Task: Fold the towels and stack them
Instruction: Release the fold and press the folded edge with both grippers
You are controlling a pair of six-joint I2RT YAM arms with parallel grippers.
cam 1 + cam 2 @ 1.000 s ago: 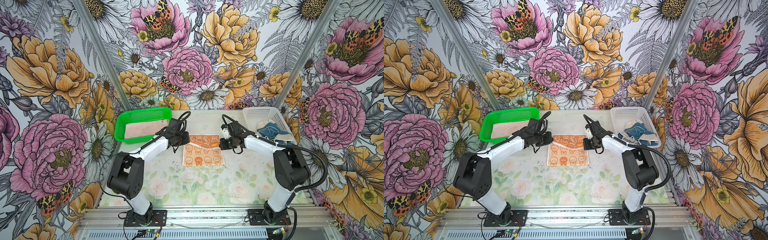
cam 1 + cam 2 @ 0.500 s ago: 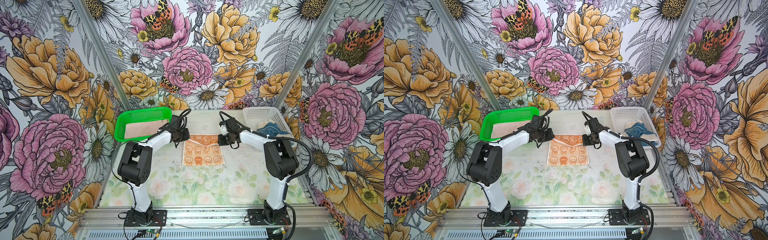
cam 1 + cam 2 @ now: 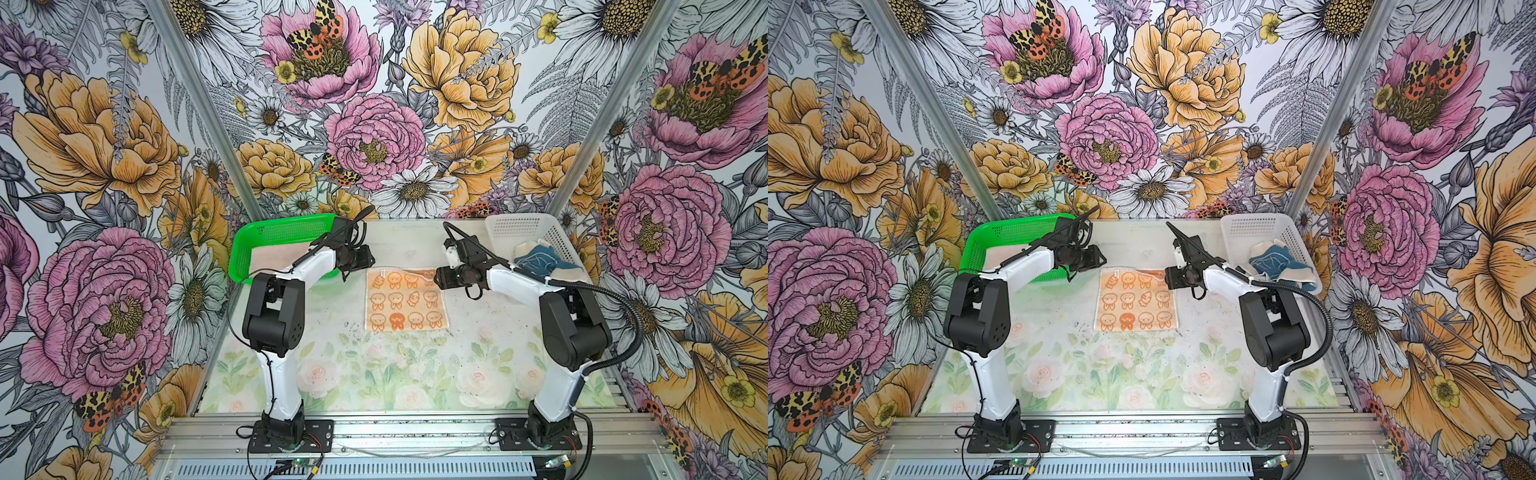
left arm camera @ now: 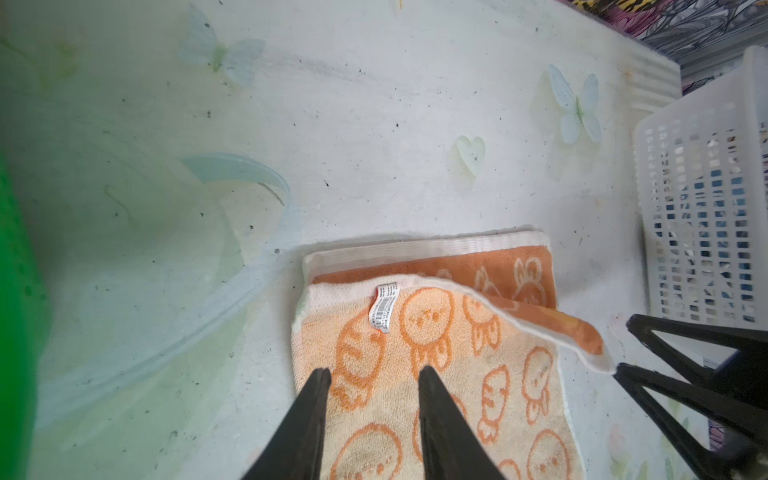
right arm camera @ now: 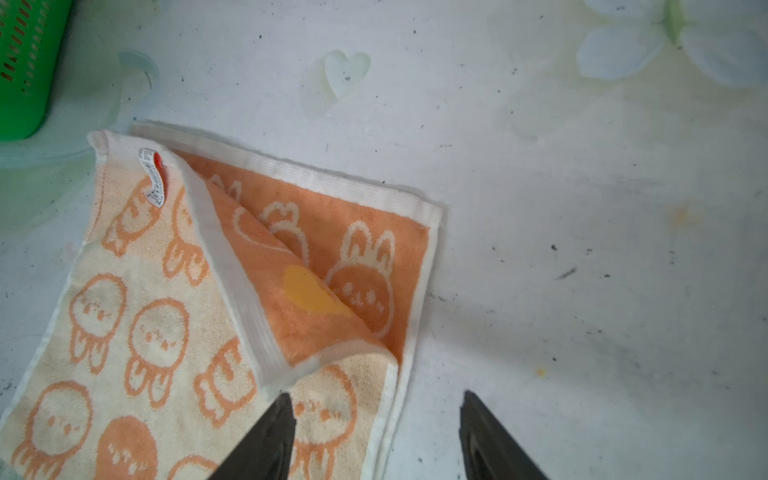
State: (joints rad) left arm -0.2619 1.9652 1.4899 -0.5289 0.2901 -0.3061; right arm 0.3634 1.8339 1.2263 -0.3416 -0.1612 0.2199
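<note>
Orange towel point(image 3: 405, 299) lies folded in half on the tabletop point(image 3: 478, 361), pale side up, rabbits showing. Left fingers point(image 4: 305, 419) and right fingers point(image 5: 270, 440) hover parted at its far corners, gripping nothing. The first fold looks made. One far corner curls back, so the next move likely means flattening it, then folding again. Pink towel point(image 3: 270, 259) sits in the green basket point(image 3: 282, 226), blue towel point(image 3: 540, 257) in the white basket point(image 3: 519, 232).

Centre of tabletop point(image 3: 415, 374): orange terry towel with white rabbits point(image 3: 405, 303), folded in half and lying flat, pale reverse uppermost. The upper layer is askew at its far right corner, baring the orange face beneath. Left: plain pale pink terry towel point(image 3: 270, 261), flat inside green plastic basket point(image 3: 282, 227). Right: blue terry towel with cream border point(image 3: 540, 257), crumpled in white plastic basket point(image 3: 519, 232).
</note>
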